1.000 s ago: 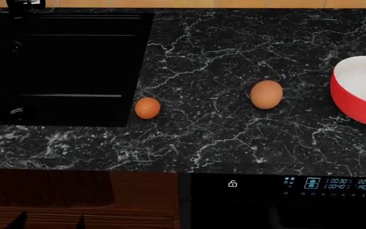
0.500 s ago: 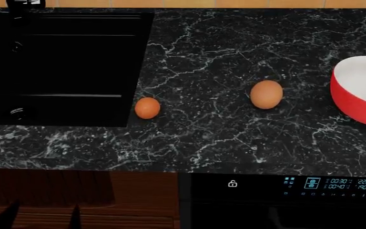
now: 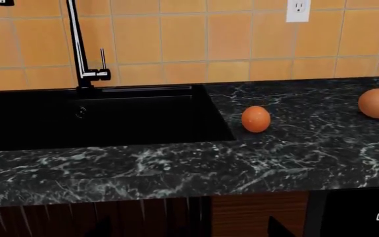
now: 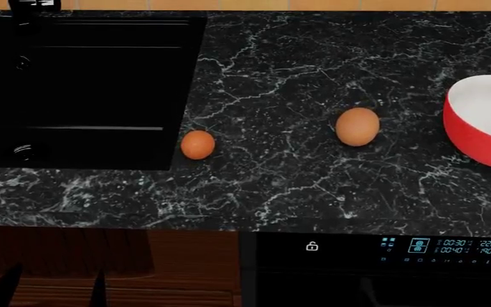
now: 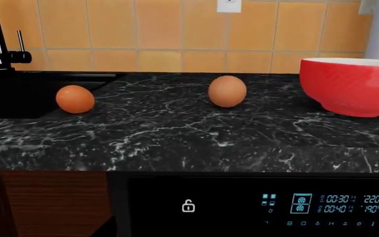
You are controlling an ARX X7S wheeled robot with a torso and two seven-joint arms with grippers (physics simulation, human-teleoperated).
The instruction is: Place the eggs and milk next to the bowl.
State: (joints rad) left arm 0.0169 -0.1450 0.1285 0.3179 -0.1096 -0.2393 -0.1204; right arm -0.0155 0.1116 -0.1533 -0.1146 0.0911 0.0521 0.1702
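From the head view we count two smooth brown-orange eggs on the black marble counter [image 4: 314, 77]: one [image 4: 197, 144] just beside the black sink [image 4: 84, 96], one [image 4: 357, 126] at centre. One glossy red bowl with a white inside [image 4: 484, 121] sits at three o'clock, well apart. The left gripper [image 4: 54, 289] shows dark tips at seven o'clock; we cannot tell its state.

The left wrist view gives both eggs [image 3: 256, 119] [image 3: 378, 103] and one faucet [image 3: 81, 49].

The right wrist view gives two eggs [image 5: 75, 98] [image 5: 227, 91] and the bowl [image 5: 351, 86]. We see no milk, no right gripper.

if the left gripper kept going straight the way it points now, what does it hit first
Probably the dark countertop's front edge, then the sink. The smaller egg sits off-line beside the sink. The left gripper is barely visible, so depth is unclear.
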